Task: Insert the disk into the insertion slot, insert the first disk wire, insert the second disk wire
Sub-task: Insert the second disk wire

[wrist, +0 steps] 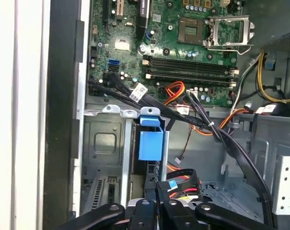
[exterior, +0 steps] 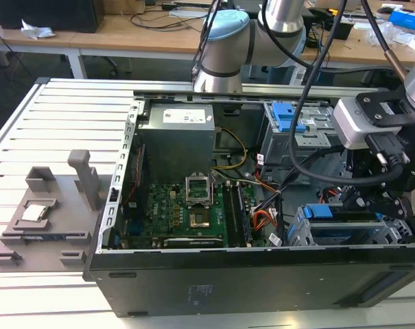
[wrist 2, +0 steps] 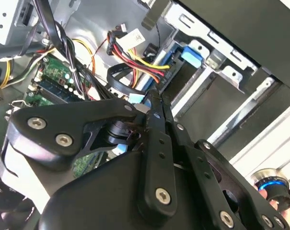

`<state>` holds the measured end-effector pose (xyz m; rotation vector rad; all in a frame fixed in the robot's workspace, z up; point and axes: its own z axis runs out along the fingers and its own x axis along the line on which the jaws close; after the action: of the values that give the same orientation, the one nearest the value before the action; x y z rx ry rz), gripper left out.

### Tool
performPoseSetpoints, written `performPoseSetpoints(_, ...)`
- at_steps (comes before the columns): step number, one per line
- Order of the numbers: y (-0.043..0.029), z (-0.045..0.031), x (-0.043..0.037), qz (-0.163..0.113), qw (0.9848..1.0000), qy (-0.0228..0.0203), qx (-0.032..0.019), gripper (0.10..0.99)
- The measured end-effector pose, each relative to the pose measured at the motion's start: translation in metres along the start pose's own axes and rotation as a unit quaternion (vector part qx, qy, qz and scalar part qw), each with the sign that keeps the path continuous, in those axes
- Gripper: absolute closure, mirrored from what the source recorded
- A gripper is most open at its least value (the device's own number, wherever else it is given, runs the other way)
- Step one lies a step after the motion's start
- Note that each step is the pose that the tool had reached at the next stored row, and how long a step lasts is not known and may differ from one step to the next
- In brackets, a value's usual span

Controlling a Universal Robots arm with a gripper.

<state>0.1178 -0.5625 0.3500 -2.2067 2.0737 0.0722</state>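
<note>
One open computer case [exterior: 262,274] on slatted white table [exterior: 70,110] | wooden desks at 12 o'clock | disk [wrist: 150,143] seated in insertion slot [wrist: 104,148], 4 o'clock corner | my gripper [wrist: 159,194] pinched narrow at cable bundle [wrist: 180,179] beside it.

A white slatted metal table [exterior: 70,110] carries the scene in the exterior view, its long ribs running across the surface. Sitting directly on it is the open black desktop computer case [exterior: 262,281], lying on its side with its insides facing up. Just beside the case, toward the exterior view's left, a grey plastic fixture tray [exterior: 46,219] with upright posts rests flat on the slats, a small silvery square part [exterior: 34,213] lying in it.
</note>
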Motion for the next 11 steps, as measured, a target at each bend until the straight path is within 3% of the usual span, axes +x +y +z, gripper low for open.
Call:
performPoseSetpoints(4,0.0004,0.0009,0.0031,0.002,1.0,0.0,0.0002,0.953)
performPoseSetpoints(11,-0.0001,0.0041,-0.0012,0.009,1.0,0.0003,0.001,0.953)
